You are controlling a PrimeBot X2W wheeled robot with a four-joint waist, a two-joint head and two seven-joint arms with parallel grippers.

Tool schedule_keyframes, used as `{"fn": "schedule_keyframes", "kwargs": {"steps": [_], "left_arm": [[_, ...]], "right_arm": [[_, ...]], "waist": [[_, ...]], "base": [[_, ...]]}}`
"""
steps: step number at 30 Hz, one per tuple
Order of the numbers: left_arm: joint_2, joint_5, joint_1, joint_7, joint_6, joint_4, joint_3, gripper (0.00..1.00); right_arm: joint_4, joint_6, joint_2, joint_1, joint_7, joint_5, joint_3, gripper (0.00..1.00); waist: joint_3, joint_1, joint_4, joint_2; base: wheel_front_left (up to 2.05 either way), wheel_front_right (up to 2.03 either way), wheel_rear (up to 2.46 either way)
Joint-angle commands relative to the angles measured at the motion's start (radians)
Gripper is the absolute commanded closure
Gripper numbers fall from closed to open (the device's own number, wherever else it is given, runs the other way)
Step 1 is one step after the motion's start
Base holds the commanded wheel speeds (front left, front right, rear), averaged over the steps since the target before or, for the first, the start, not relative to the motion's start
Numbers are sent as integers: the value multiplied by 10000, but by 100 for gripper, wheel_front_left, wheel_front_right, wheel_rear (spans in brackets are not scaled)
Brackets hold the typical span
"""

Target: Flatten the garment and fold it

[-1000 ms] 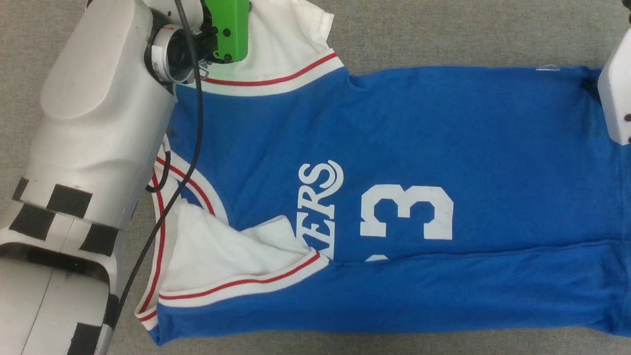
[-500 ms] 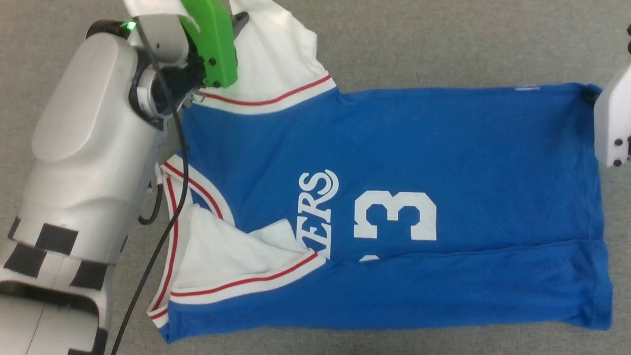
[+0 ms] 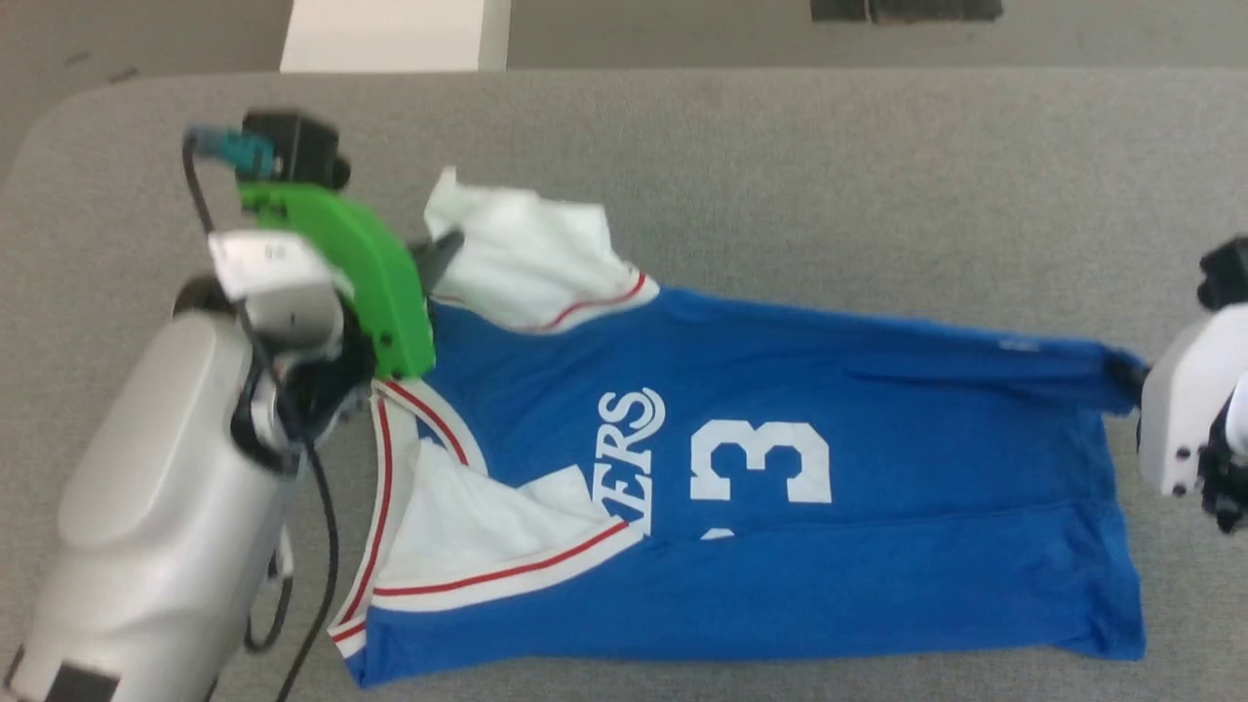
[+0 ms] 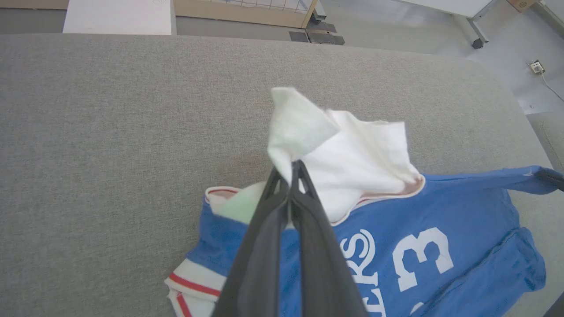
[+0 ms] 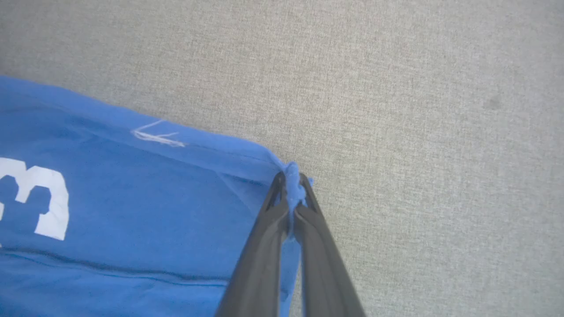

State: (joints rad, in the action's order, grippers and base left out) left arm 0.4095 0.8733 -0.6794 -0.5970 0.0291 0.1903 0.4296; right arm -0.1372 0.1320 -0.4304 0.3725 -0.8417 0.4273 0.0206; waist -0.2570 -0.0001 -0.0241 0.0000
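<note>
Tension along the far edge is suggested in the head view, where the royal-blue sports jersey with white sleeves (image 3: 780,575) is spread number-up on the grey fabric tabletop (image 3: 829,166). In the left wrist view its far white sleeve (image 4: 361,154) is pinched by the tightly closed left gripper (image 4: 292,166). In the right wrist view the far hem corner (image 5: 264,163) is clamped by the right gripper (image 5: 291,181), probably so that edge can be stretched flat and folded over.
</note>
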Motion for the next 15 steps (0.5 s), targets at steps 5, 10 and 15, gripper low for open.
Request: {"fn": "schedule_keyframes", "kwargs": {"steps": [5, 10, 15], "left_arm": [[366, 435, 1966, 199, 483, -1181, -225, 100], [594, 778, 3858, 530, 1100, -2193, -604, 100], [579, 1191, 5663, 867, 1660, -2937, -932, 100]], "right_arm": [[-35, -13, 160, -1022, 182, 143, 97, 100], [-53, -13, 402, -1771, 240, 166, 226, 100], [-90, -13, 596, -2341, 237, 134, 241, 100]], "waist": [[1026, 1, -96, 0], [1344, 1, -136, 0], [1360, 1, -155, 0]], "base": [[0, 0, 0], [0, 0, 0], [0, 0, 0]]}}
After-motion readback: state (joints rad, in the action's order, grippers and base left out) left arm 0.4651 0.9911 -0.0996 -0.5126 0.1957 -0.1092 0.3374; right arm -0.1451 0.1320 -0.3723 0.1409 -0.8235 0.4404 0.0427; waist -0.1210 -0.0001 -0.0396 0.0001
